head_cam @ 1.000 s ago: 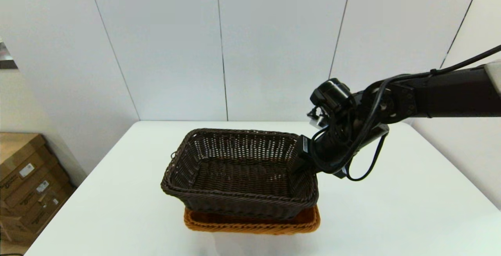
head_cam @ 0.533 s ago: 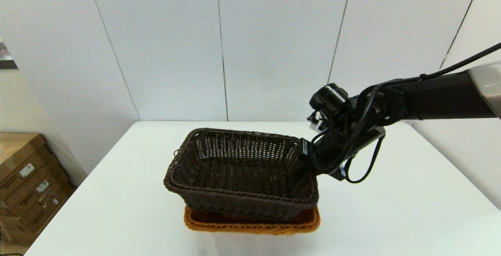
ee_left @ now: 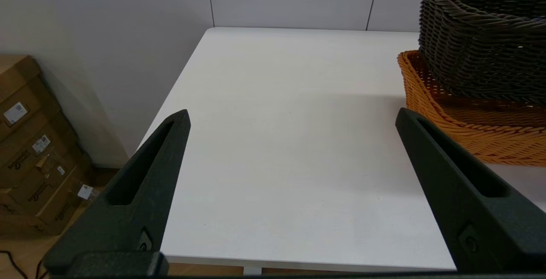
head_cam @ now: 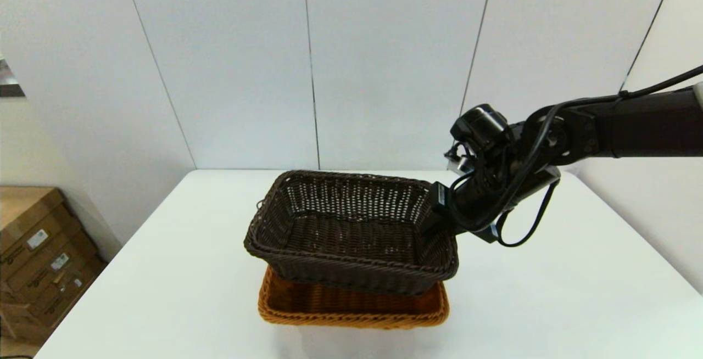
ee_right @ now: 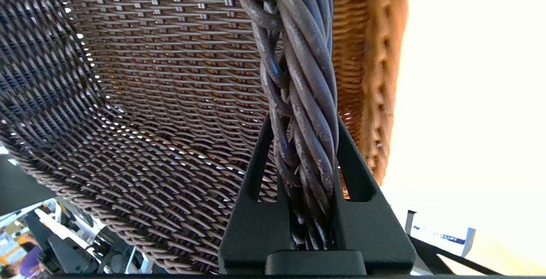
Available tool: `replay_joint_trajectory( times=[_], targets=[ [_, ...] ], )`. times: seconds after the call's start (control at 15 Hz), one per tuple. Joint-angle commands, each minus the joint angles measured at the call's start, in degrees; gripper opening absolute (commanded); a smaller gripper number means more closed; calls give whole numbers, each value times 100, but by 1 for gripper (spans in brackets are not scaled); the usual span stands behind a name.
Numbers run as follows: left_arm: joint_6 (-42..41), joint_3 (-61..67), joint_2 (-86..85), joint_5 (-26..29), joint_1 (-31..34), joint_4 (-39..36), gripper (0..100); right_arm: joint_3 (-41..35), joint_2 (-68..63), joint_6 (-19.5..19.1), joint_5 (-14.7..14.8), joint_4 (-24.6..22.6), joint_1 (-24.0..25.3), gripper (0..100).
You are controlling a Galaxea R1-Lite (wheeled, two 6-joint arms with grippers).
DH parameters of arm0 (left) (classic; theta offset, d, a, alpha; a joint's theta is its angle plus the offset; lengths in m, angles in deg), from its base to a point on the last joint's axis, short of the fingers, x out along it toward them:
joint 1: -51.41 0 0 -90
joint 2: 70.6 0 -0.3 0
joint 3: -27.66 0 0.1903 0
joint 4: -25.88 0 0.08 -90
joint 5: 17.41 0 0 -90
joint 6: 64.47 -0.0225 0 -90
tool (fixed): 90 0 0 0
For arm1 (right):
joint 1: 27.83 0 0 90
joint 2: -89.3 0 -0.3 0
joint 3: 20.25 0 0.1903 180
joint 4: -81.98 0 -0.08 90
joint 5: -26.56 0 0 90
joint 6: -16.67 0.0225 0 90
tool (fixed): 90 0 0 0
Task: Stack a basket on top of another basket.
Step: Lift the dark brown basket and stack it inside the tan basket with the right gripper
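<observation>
The dark brown basket (head_cam: 351, 233) hangs tilted above the orange-tan basket (head_cam: 351, 307), which rests on the white table (head_cam: 549, 293) near its front edge. My right gripper (head_cam: 436, 219) is shut on the dark basket's braided right rim (ee_right: 298, 100), one finger inside and one outside. In the right wrist view the orange basket (ee_right: 362, 57) shows just beyond the rim. The left gripper (ee_left: 292, 119) is open and holds nothing, well above the table's front left, with both baskets (ee_left: 482, 36) off to its right.
Cardboard boxes (head_cam: 38, 249) stand on the floor left of the table. A white panelled wall runs behind the table's far edge. The right arm (head_cam: 620, 128) reaches in from the right above the tabletop.
The right gripper has moved the dark basket slightly away from me and to the right, uncovering more of the orange basket's inside. The orange basket has stayed put.
</observation>
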Motion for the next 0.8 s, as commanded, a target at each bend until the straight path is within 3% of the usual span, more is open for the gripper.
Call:
replay_joint_trajectory(
  times=[0.07, 0.8],
  targets=[
    [3, 9, -9, -3, 1, -1, 100, -17, -10, 2, -18, 16, -26, 0],
    [3, 9, -9, -3, 1, -1, 100, -132, -204, -94, -27, 16, 9, 0]
  ],
)
